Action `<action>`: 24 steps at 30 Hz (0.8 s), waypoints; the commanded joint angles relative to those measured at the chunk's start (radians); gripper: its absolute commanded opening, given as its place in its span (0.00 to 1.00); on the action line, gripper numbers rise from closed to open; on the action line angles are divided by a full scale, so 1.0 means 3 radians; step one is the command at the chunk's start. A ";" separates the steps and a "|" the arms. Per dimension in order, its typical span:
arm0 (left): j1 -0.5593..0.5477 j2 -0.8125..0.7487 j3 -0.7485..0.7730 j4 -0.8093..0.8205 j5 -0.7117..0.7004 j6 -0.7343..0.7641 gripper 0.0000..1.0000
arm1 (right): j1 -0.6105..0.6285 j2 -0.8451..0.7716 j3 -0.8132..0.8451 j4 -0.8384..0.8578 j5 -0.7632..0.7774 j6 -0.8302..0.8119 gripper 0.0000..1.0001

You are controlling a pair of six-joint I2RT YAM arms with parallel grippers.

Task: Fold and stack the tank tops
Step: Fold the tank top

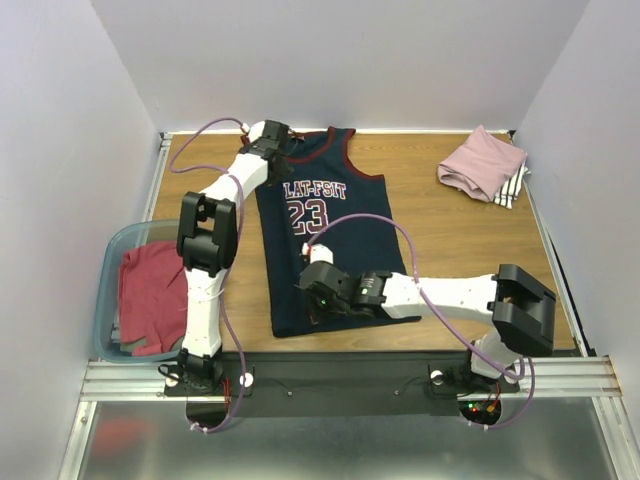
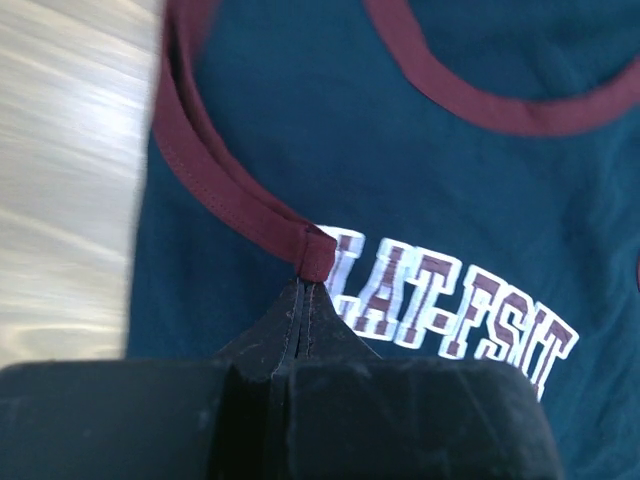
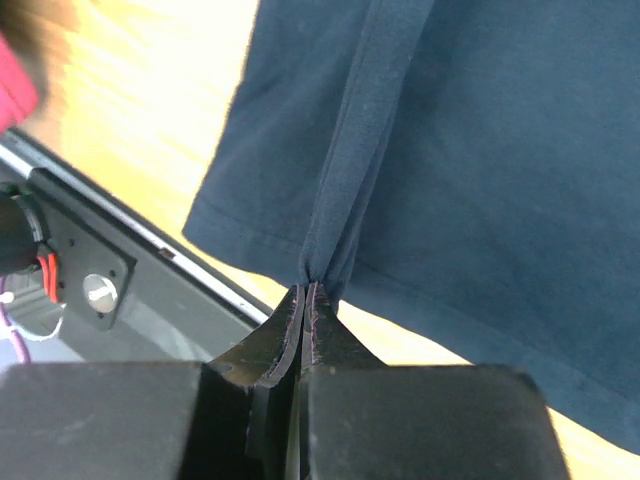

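The navy jersey [image 1: 330,230] with maroon trim and a white "23" lies flat in the middle of the table. My left gripper [image 1: 278,142] is shut on its maroon armhole trim [image 2: 316,252] at the top left. My right gripper [image 1: 312,296] is shut on a pinch of the navy hem [image 3: 318,268] at the bottom left. A dusty pink top [image 1: 482,163] lies folded on a white black-striped one [image 1: 514,186] at the back right. Red tops [image 1: 152,296] lie in the teal tub.
The translucent teal tub [image 1: 112,262] stands off the table's left edge beside the left arm. The metal rail [image 1: 350,375] runs along the near edge. White walls close in on three sides.
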 commanded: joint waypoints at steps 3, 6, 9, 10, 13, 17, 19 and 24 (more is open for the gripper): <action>-0.0139 0.0103 0.0359 -0.0017 -0.0151 -0.0113 0.00 | -0.0025 -0.0295 -0.0256 0.0139 0.0237 0.0179 0.00; -0.0185 0.0159 0.0405 -0.0022 -0.0157 -0.0133 0.00 | -0.0040 -0.0352 -0.0379 0.0154 0.0298 0.0209 0.01; -0.0210 0.0211 0.0421 -0.0022 -0.0157 -0.0138 0.00 | -0.0061 -0.0352 -0.0461 0.0170 0.0324 0.0225 0.00; -0.0215 0.0221 0.0421 -0.0027 -0.0157 -0.0133 0.00 | -0.0061 -0.0347 -0.0486 0.0180 0.0324 0.0235 0.00; -0.0226 0.0241 0.0410 -0.0017 -0.0157 -0.0128 0.00 | -0.0066 -0.0316 -0.0537 0.0211 0.0329 0.0260 0.00; -0.0226 0.0226 0.0349 0.0029 -0.0146 -0.0113 0.00 | -0.0066 -0.0316 -0.0599 0.0226 0.0385 0.0311 0.03; -0.0226 0.0206 0.0313 0.0080 -0.0101 -0.0082 0.06 | -0.0061 -0.0362 -0.0640 0.0216 0.0431 0.0322 0.10; -0.0241 -0.0019 0.0201 0.0396 0.0119 0.0132 0.48 | -0.0061 -0.0688 -0.0747 0.0124 0.0630 0.0363 0.55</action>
